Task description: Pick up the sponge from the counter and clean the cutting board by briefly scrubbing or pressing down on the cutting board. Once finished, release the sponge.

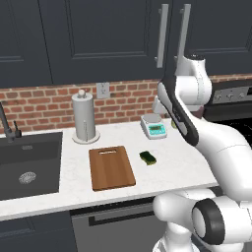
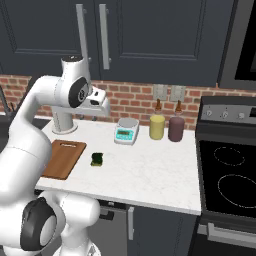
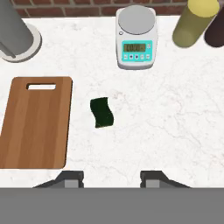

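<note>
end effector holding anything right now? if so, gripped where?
Nothing held. The end effector hangs empty above the counter; the sponge lies untouched beside the cutting board.

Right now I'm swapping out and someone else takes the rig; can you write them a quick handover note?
Gripper: raised above the counter, open, holding nothing.
Sponge: lying on the counter just right of the cutting board, apart from it, in front of the kitchen scale.
Cutting board: flat on the counter, slot handle toward the brick wall, nothing on it.
Done: nothing yet; sponge untouched.
Left: pick up the sponge, press or scrub it on the board, release it.
</note>
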You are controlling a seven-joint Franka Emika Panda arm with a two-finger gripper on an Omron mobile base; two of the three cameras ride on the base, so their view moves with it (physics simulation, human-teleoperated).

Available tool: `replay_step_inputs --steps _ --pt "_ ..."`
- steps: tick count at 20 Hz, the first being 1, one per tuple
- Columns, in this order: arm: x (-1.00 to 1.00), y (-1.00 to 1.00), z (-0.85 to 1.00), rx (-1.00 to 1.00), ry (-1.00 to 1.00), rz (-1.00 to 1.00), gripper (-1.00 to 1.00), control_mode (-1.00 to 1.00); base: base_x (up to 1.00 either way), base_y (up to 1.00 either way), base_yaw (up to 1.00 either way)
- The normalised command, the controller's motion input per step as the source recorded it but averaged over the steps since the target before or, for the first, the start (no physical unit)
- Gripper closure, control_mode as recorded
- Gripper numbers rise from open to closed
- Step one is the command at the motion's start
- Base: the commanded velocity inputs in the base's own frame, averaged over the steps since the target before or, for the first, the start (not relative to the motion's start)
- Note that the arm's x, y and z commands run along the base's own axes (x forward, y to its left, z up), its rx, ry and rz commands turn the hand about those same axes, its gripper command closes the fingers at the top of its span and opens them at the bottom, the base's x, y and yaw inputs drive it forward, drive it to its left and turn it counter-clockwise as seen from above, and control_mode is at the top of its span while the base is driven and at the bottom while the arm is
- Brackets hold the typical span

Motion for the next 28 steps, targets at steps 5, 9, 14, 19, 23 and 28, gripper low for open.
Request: replay_step_inputs --steps 5,9,14,19,23,28 --pt "-0.24 0.00 0.00 0.00 0.00 0.00 -1.00 -1.00 0.00 0.00 0.00" --pt "-0.43 0.00 -0.07 -0.01 0.00 0.00 -1.00 -1.00 0.00 0.00 0.00" --pt "-0.36 0.00 -0.23 -0.01 0.01 0.00 -1.00 -1.00 0.00 0.00 0.00" --pt "-0.19 0.00 -0.42 0.00 0.00 0.00 -1.00 -1.00 0.00 0.00 0.00" --pt "-0.01 0.02 -0.46 0.00 0.00 0.02 -1.00 -1.00 0.00 0.00 0.00" --pt "0.00 0.03 -0.41 0.00 0.03 0.03 -1.00 -1.00 0.00 0.00 0.00"
